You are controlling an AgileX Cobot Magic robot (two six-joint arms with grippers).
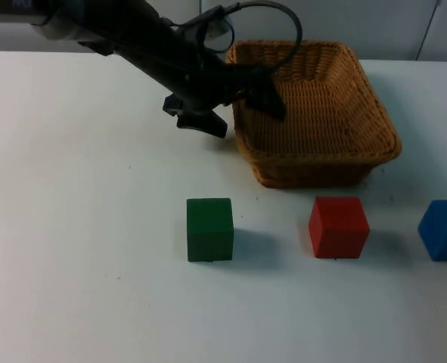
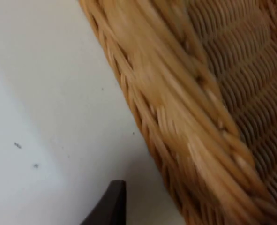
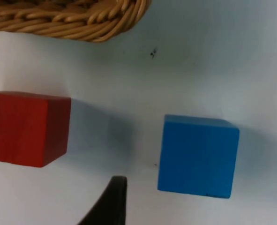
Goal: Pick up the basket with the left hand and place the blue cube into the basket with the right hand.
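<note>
The basket (image 1: 314, 113) sat on the white bench (image 1: 79, 249) toward the far side, right of the middle in the top view, its woven rim square and its inside bare. The left arm reached in from the upper left, and the left pincer (image 1: 234, 102) straddled the basket's left rim: one finger (image 1: 268, 98) lay inside the wall, the other (image 1: 204, 121) outside on the bench side, so the pincer was spread across the rim; it was open and did not pinch the wicker. From the left wrist camera the rim (image 2: 185, 122) ran diagonally close by, with white bench beside it and a dark fingertip (image 2: 111, 206) just off the outer wall.

Three cubes stood in a row nearer the camera than the basket. The green cube (image 1: 209, 229) was to the left, well apart from the basket. The red cube (image 1: 338, 226) stood just in front of the basket's near wall. The blue cube (image 1: 443, 230) rested on the bench at the right edge, beside the red one but not touching it.

A dark part of the right arm showed at the top view's right edge, above the blue cube. The right wrist camera looked down on the blue cube (image 3: 198, 156), the red cube (image 3: 28, 128) and a corner of the basket (image 3: 72, 21). The right pincer was open.
</note>
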